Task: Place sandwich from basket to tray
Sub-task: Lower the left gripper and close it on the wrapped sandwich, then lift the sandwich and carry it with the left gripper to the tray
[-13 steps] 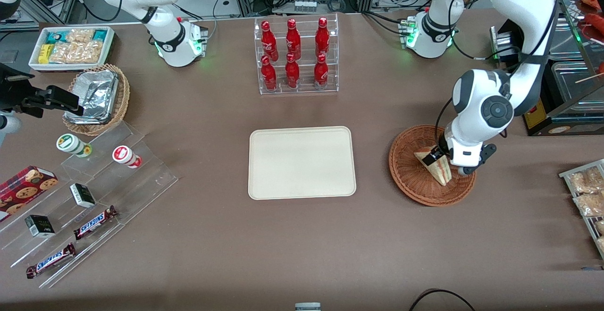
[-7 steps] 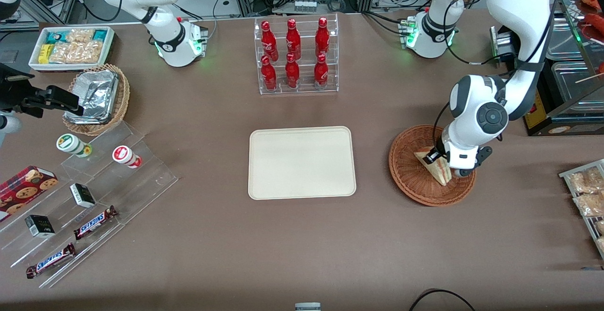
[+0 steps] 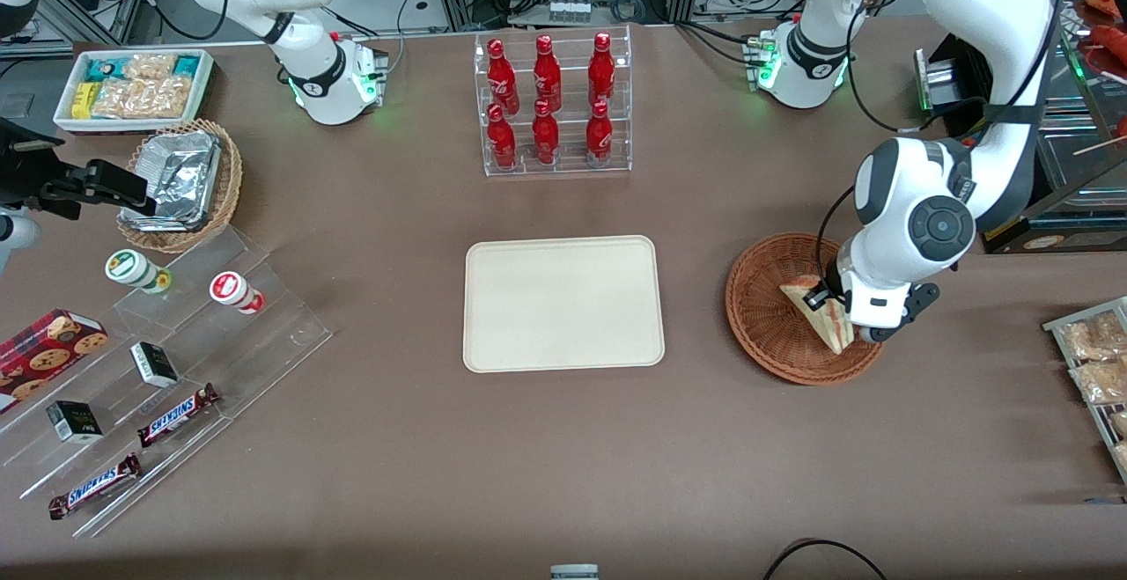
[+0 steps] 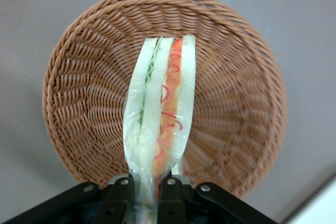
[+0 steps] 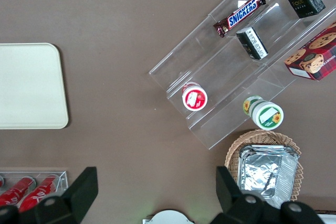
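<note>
Lifted: sandwich [image 4: 160, 114] pinched in claw [image 4: 148, 192] (above basket [image 4: 89, 103]).

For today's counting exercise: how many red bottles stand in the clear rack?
6: three on the upper row, three on the lower row nearer the camera. The tool grips the sandwich.

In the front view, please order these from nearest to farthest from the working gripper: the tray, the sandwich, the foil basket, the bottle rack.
The gripper holds the sandwich over the basket.
1. Sandwich, in the gripper.
2. Tray, mid-table.
3. Bottle rack, farther from the camera.
4. Foil basket, toward the parked arm's end.
</note>
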